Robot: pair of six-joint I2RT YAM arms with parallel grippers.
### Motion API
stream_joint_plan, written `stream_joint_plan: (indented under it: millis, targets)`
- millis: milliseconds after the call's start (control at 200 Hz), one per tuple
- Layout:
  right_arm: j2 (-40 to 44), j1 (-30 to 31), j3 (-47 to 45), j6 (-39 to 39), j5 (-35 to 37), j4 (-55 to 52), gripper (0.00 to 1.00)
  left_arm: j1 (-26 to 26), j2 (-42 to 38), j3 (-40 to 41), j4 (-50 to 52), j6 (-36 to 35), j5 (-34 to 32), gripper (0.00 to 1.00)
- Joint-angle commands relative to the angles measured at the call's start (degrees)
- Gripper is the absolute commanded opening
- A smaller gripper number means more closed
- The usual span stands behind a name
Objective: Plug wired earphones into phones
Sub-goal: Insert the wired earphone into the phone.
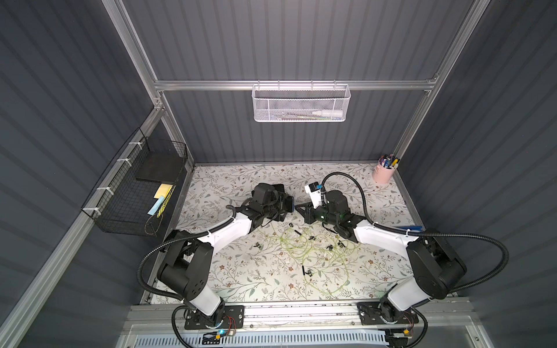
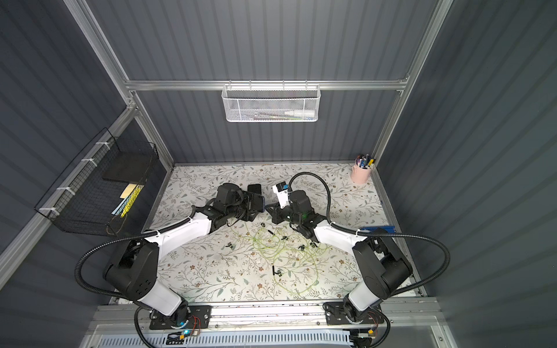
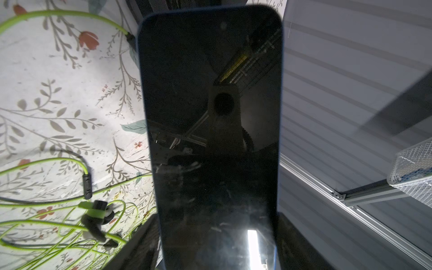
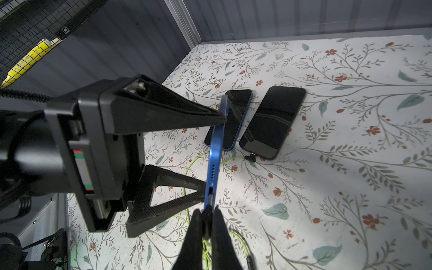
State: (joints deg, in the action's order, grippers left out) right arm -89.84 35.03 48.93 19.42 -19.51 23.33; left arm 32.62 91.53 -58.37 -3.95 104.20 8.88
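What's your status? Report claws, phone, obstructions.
Left claw clamped on blue-rimmed phone, held on edge. Right claw shut on plug, tip at phone's port. Nothing between plug and port.

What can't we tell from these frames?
- Plug seating depth in held phone: right wrist view, right gripper covers the plug body; too small in both top views.
- Whether flat blue-rimmed phone is plugged: right wrist view, held phone hides its port end.
- White basket contents: both top views, mesh blurs them.
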Motion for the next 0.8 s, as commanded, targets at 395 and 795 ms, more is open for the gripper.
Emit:
stream_joint_plan:
  millis: [395, 795]
  targets:
    - [-1.2, 0.3, 1.3, -0.7, 0.8, 1.6, 0.0, -0.1, 0.2, 0.9, -3.2, 0.3, 1.1, 0.0]
    - [-2.3, 0.2, 2.1, -0.5, 0.8, 2.6, 0.0, 0.0, 0.1, 1.3, -3.8, 0.7, 1.4, 0.0]
